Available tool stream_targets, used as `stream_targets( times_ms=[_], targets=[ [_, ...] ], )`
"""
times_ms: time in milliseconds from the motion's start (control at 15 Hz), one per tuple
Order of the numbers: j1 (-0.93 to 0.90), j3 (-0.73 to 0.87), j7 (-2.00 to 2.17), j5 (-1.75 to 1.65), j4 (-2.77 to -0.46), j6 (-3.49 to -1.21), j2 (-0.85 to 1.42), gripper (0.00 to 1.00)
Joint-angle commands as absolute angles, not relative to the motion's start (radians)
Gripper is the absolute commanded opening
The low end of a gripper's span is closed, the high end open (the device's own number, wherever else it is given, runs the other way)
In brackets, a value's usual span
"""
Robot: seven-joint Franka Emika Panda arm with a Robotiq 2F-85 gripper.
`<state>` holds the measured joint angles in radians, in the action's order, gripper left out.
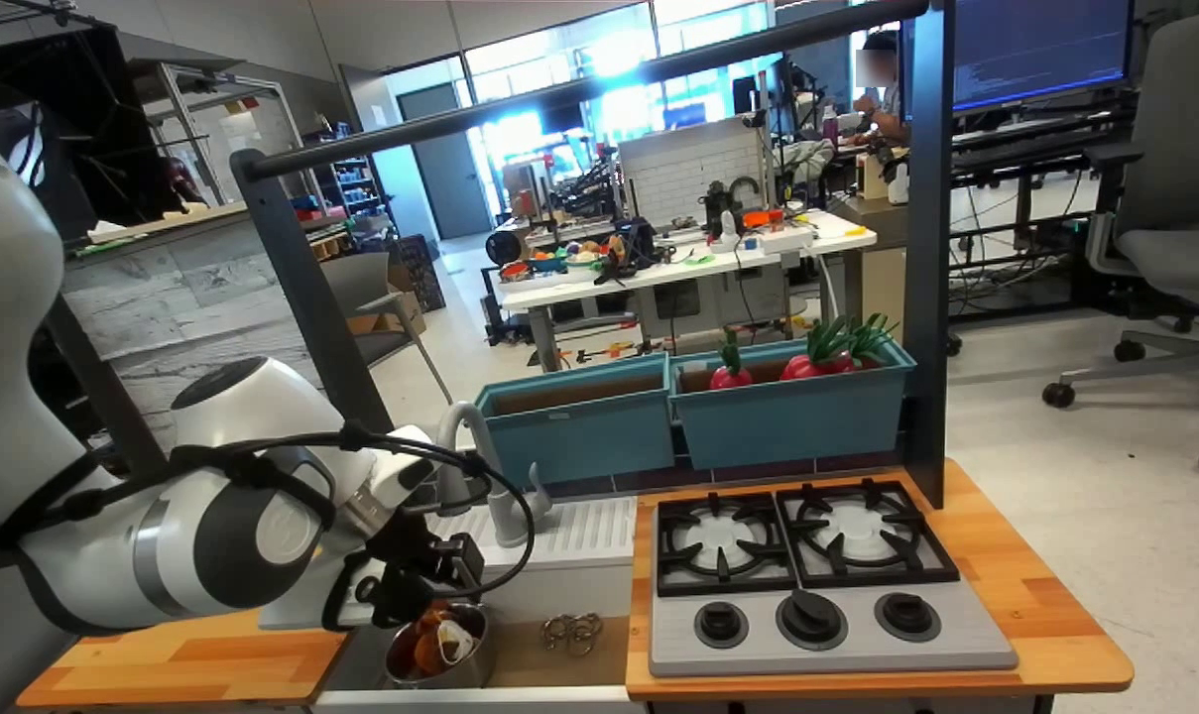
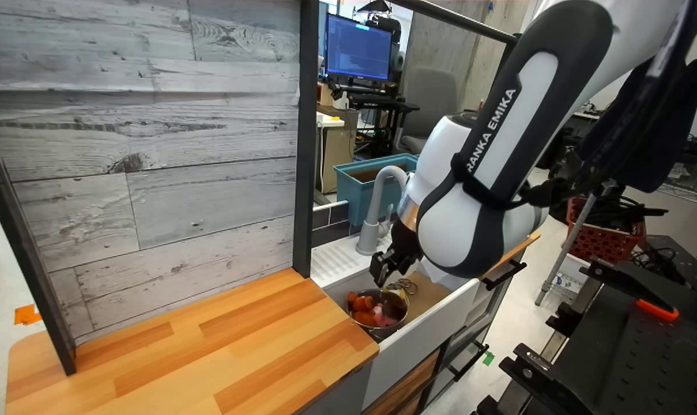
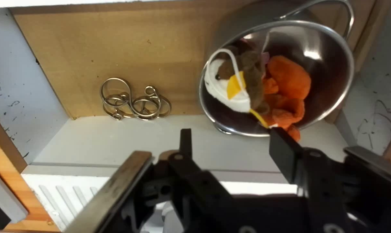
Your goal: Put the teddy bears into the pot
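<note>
The silver pot (image 3: 332,72) stands in the sink, and it shows in both exterior views (image 1: 475,666) (image 2: 384,332). An orange teddy bear (image 3: 289,77) lies in it, with one orange end over the rim. A brown teddy bear (image 3: 255,77) with white and yellow parts lies beside it in the pot; a pink bit shows there in an exterior view (image 2: 384,317). My gripper (image 3: 230,130) is open with nothing between its fingers. It is above the sink by the pot's rim, and its right finger overlaps the orange end in the wrist view. Contact cannot be told.
Several metal rings (image 3: 135,102) lie on the sink floor beside the pot. A grey faucet (image 1: 505,516) and white drainboard (image 1: 584,526) are behind the sink. A stove (image 1: 827,625) stands to one side, a wooden counter (image 2: 210,357) on the other. Blue planters (image 1: 787,426) hang behind.
</note>
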<state>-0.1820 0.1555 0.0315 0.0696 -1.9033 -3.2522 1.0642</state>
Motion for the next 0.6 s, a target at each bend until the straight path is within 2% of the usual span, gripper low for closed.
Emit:
stream_targets(
  times_ms=[0, 67, 267, 533],
  targets=[
    [-0.112, 0.104, 0.013, 0.042, -2.045, -3.225, 0.889, 0.95],
    [-0.098, 0.099, 0.010, 0.039, -2.092, -3.200, 0.830, 1.00],
    [-0.039, 0.074, -0.006, 0.028, -2.192, -3.090, 0.672, 1.00],
    [0.052, 0.037, -0.031, 0.039, -2.296, -2.771, 0.446, 1.00]
  ],
)
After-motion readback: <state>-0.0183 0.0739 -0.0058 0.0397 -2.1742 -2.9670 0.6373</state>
